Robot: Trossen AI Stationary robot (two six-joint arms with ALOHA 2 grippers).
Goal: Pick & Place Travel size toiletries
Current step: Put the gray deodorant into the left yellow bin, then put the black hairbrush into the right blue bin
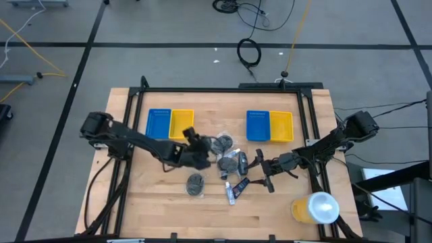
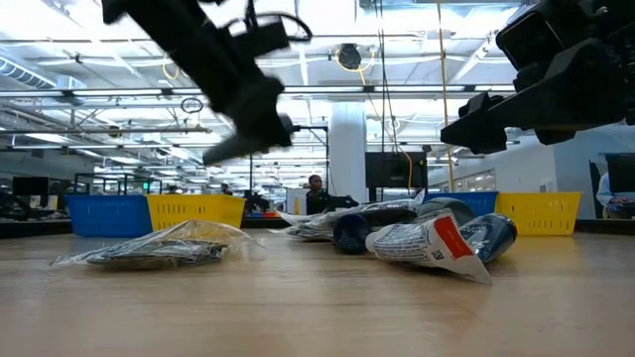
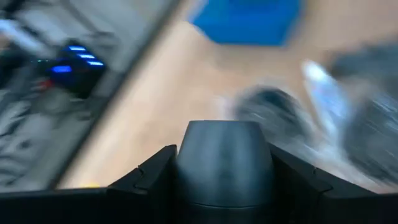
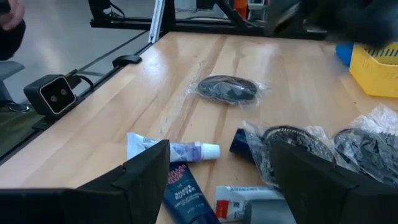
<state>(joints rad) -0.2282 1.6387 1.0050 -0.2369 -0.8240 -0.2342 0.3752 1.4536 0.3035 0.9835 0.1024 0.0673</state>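
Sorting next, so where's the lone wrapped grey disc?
In the high view, the clear-wrapped grey disc lies alone left of centre, nearer the front edge than the toiletry pile.

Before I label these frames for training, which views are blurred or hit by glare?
Left wrist view: motion-smeared throughout, blue tray only a blob. Low view: the dark arm is soft against bright ceiling lights. Right wrist view: wrapped disc sharp. High view: clear, even light.

floor (image 1: pixel 169 61): grey, dark seams | ceiling lights (image 2: pixel 89 40) (bright rows) | pillar (image 2: pixel 347 149): white
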